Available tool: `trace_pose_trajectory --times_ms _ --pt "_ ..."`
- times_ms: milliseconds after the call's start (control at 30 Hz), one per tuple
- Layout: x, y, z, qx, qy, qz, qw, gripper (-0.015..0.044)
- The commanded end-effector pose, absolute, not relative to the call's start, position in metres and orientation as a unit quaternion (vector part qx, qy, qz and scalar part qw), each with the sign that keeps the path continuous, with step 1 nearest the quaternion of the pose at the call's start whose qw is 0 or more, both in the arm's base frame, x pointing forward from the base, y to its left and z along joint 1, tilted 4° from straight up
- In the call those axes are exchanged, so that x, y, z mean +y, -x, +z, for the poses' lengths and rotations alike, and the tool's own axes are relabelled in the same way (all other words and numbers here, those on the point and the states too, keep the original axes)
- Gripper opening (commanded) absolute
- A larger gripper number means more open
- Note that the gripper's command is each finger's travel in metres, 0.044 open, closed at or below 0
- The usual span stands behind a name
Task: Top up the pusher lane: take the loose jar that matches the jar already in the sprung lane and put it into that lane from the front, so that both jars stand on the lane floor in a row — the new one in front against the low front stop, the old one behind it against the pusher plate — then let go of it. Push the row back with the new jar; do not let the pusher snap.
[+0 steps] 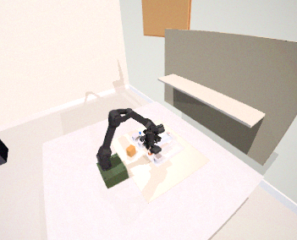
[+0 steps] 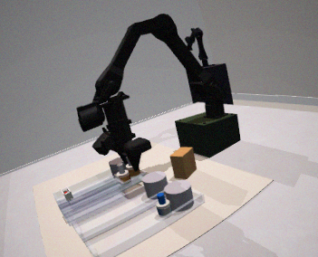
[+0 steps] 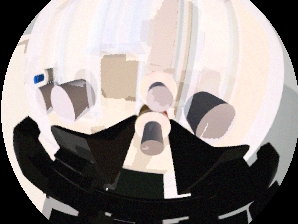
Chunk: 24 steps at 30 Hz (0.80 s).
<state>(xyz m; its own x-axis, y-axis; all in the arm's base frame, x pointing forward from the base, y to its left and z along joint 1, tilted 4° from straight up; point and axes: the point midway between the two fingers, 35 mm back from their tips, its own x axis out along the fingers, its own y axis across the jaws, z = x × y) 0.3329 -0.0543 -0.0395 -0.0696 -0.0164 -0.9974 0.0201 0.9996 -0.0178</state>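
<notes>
My gripper (image 2: 133, 169) (image 3: 152, 120) points down at the robot-side end of the clear lane rack (image 2: 89, 235). It is shut on a brown jar (image 2: 134, 172) with a cream shoulder and grey cap, seen between the fingertips in the wrist view (image 3: 152, 134). The matching lane jar (image 2: 123, 176) (image 3: 160, 96) stands directly beyond it, away from the arm base. The two are very close; whether they touch is unclear. A little red shows between them in the wrist view. The held jar's base, the front stop and the pusher plate cannot be made out.
A grey cylinder (image 2: 115, 166) (image 3: 212, 116) stands close on one side; two more (image 2: 155, 184) (image 2: 178, 195) stand on the other. Beside these is a blue-capped jar (image 2: 163, 206) (image 3: 39, 78). An orange block (image 1: 131, 150) (image 2: 182, 164) stands nearer the arm base. A small white-and-red piece (image 2: 66, 195) sits at the rack's far end.
</notes>
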Motion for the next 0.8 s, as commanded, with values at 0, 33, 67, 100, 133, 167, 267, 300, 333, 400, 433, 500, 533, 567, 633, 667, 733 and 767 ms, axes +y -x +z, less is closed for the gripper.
trace_pose_trajectory --times_ms 0,33,67,100,133,167,267,300,333,400,433,500,533,567,633,667,733,767 --pt "-0.0545 -0.3398 -0.0400 0.721 -0.003 -0.014 0.693 0.0000" --pt "-0.0545 -0.3398 -0.0402 0.721 -0.003 -0.014 0.693 0.0000" --pt "-0.0545 -0.3397 -0.0405 0.721 -0.003 -0.014 0.693 0.0000" --pt "-0.0545 -0.3396 -0.0408 0.721 -0.003 -0.014 0.693 0.0000" --pt "-0.0545 -0.3396 -0.0410 0.721 -0.003 -0.014 0.693 0.0000" --pt "-0.0545 -0.3395 -0.0413 0.721 -0.003 -0.014 0.693 0.0000" --pt "-0.0545 -0.3393 -0.0421 0.721 -0.003 -0.014 0.693 0.0000" --pt "-0.0545 -0.3392 -0.0424 0.721 -0.003 -0.014 0.693 0.0000" --pt "-0.0545 -0.3391 -0.0427 0.721 -0.003 -0.014 0.693 0.0000" --pt "-0.0545 -0.3390 -0.0432 0.721 -0.003 -0.014 0.693 0.0000" --pt "-0.0545 -0.3389 -0.0435 0.721 -0.003 -0.014 0.693 0.0000" --pt "-0.0545 -0.3388 -0.0440 0.721 -0.003 -0.014 0.693 0.0000" --pt "-0.0545 -0.3387 -0.0443 0.721 -0.003 -0.014 0.693 0.0000" --pt "-0.0545 -0.3386 -0.0445 0.721 -0.003 -0.014 0.693 0.0000" --pt "-0.0545 -0.3385 -0.0451 0.721 -0.003 -0.014 0.693 0.0000" --pt "-0.0545 -0.3384 -0.0453 0.721 -0.003 -0.014 0.693 0.0000" --pt "-0.0545 -0.3383 -0.0459 0.721 -0.003 -0.014 0.693 0.0000" --pt "-0.0545 -0.3382 -0.0462 0.721 -0.003 -0.014 0.693 0.0000"
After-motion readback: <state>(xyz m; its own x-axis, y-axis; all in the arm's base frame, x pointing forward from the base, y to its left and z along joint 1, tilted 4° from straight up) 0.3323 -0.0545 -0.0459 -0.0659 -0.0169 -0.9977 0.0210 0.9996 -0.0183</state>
